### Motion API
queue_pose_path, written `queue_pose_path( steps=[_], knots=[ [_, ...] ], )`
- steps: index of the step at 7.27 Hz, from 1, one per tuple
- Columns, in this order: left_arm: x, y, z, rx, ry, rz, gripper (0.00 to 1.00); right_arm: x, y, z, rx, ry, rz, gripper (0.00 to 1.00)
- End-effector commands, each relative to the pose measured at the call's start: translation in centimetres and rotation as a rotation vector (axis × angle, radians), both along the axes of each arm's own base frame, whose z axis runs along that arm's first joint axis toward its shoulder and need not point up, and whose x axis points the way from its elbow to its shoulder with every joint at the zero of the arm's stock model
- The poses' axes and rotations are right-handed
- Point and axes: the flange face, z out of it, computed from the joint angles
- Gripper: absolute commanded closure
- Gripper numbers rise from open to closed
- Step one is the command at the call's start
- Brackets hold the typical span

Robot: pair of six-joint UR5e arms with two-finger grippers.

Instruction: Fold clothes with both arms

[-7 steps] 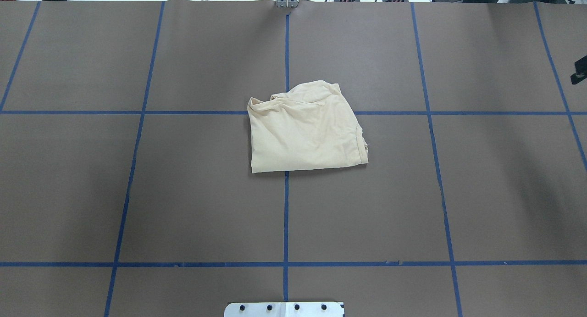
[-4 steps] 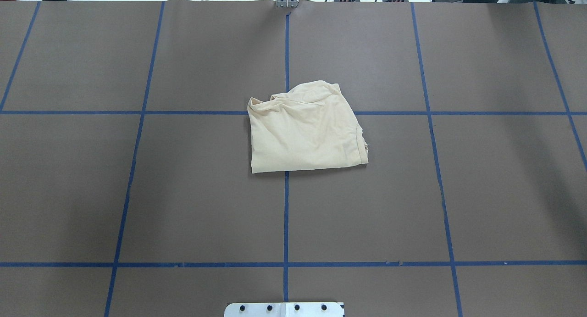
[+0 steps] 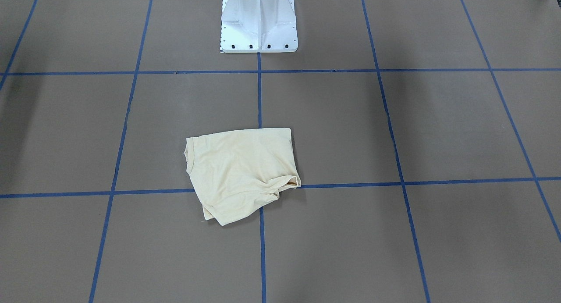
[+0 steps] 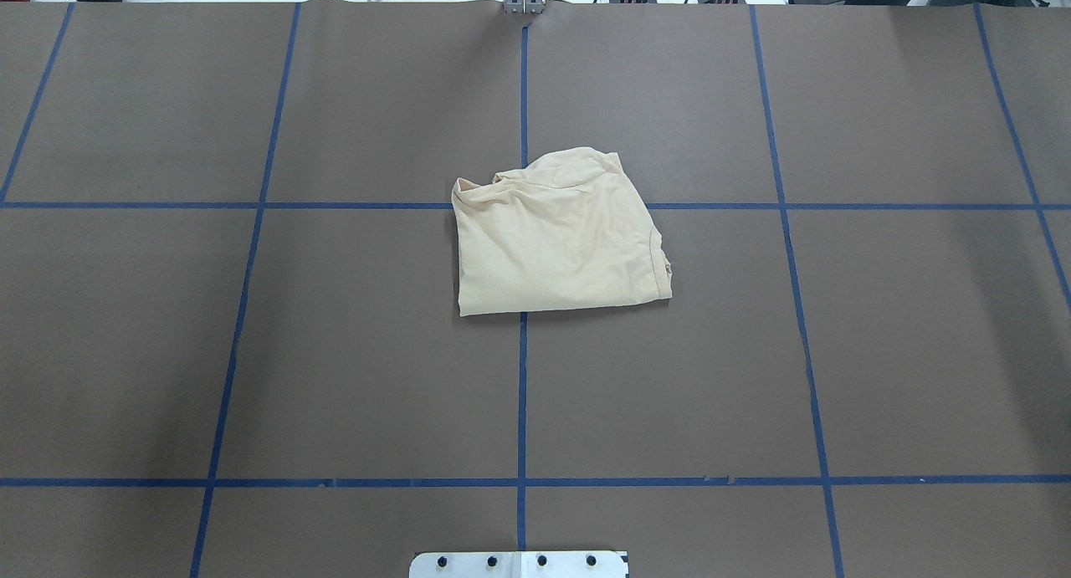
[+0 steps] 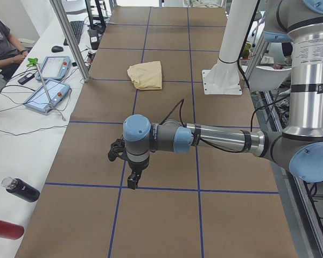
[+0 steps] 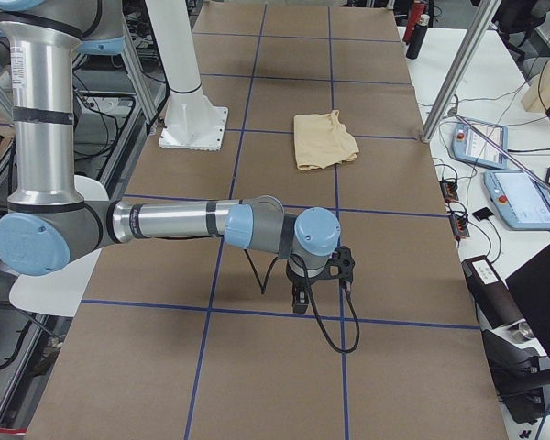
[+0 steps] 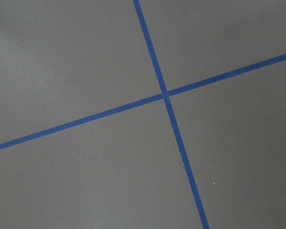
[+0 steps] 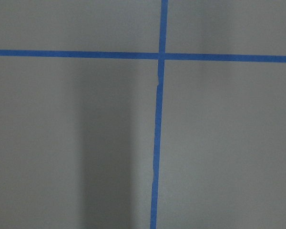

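Note:
The pale cream-yellow T-shirt (image 4: 556, 235) lies folded into a compact, roughly square bundle at the table's middle, print hidden. It also shows in the front-facing view (image 3: 239, 171) and in the side views (image 5: 146, 75) (image 6: 323, 139). My left gripper (image 5: 132, 183) hangs over bare table far to the shirt's left, pointing down. My right gripper (image 6: 300, 301) hangs over bare table far to its right. Both show only in side views, so I cannot tell whether they are open or shut. Both wrist views show only brown table cover and blue tape lines.
The white pedestal base (image 3: 258, 26) stands at the robot's side of the table. Blue tape lines (image 4: 522, 394) grid the brown cover. Beyond the far edge are a seated operator (image 5: 0, 37), teach pendants (image 5: 48, 80) (image 6: 522, 197), bottles (image 5: 21, 189) and metal posts (image 5: 70, 37).
A black part of the right gripper at the overhead view's right edge one second ago has moved out of that view. The shirt has not moved.

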Motion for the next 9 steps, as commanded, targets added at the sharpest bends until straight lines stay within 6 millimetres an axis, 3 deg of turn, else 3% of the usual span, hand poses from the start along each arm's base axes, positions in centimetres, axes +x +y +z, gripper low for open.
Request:
queue_pose_path(
  steps=[1,4,6,9],
  knots=[
    [0.1,1.2,0.8,-0.028,0.011,-0.078,0.00,0.1,0.7,1.0,-0.028,0.003,0.008,0.00],
    [0.7,0.6,0.2,-0.111,0.019,-0.175,0.00,0.0,1.4,3.3,-0.071,-0.001,0.008,0.00],
    [3.2,0.1,0.0,-0.142,0.025,-0.190,0.00,0.1,1.3,3.2,-0.069,0.001,0.008,0.00],
    [3.3,1.0,3.1,-0.112,0.028,-0.188,0.00,0.1,1.3,3.1,-0.076,0.002,0.017,0.00]
  ],
)
